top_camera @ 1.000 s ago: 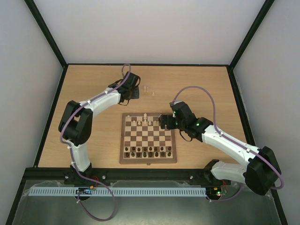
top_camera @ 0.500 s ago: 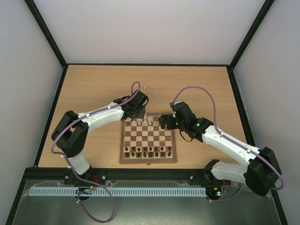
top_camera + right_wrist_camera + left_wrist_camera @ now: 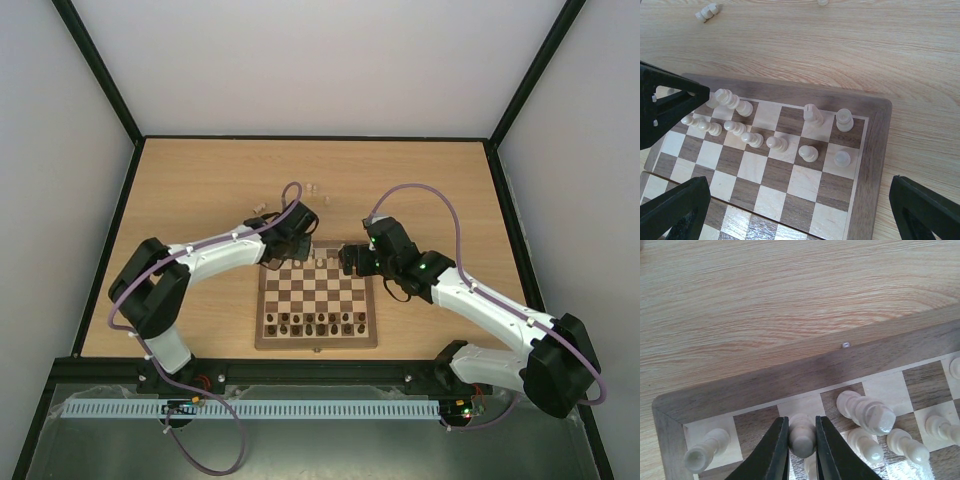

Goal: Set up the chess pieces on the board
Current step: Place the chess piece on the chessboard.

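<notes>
The left gripper point(image 3: 802, 426) is clamped on a cream chess piece point(image 3: 802, 444) (round-topped, its kind hard to tell). Its dark fingers point(image 3: 774, 452) press the piece from both sides. Whether the base touches the square below cannot be told.

The grip sits over the back rank near the far-left corner of the board point(image 3: 790, 380), just inside the frame. A cream neighbour stands in the corner square on one side, and taller cream pieces point(image 3: 867, 412) crowd close on the other.

The right gripper point(image 3: 797, 210) hovers over the far-right part of the board with its fingers spread wide and nothing between them.

The board holds cream pieces in its two far rows (the back row only partly filled) and dark brown pieces point(image 3: 315, 322) in its two near rows, with bare chequered rows between.

Beyond the far frame lies open tabletop point(image 3: 200, 170). A few loose cream pieces point(image 3: 312, 187) rest there, well apart from the board.
</notes>
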`<state>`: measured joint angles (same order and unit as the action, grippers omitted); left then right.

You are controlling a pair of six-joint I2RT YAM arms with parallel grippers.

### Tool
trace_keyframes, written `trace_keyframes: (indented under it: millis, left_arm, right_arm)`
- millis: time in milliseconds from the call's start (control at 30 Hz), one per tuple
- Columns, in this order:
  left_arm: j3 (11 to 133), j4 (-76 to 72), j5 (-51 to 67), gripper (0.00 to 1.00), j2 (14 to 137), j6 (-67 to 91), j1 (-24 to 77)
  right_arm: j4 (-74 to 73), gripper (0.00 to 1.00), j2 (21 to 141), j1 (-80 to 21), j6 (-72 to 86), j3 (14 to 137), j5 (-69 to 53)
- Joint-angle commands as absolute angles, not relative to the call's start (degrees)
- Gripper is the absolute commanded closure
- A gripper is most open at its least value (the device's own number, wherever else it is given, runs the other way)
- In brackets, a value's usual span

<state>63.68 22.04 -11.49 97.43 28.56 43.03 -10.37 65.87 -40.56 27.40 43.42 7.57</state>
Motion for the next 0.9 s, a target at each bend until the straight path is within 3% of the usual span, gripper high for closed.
trace_keyframes:
  millis: [0,867]
  left_arm:
    - [62.9,20.5,-11.1,0.88,98.8,28.9,43.6]
    - [63.6,20.5,-12.5,0.81,101.2,29.1,44.0]
  right_arm:
    - [-10.8,0.01,64.9,-40.4,27.1,42.8,8.2]
    - [-10.8,0.01,64.6,-40.4,27.1,42.6,7.8]
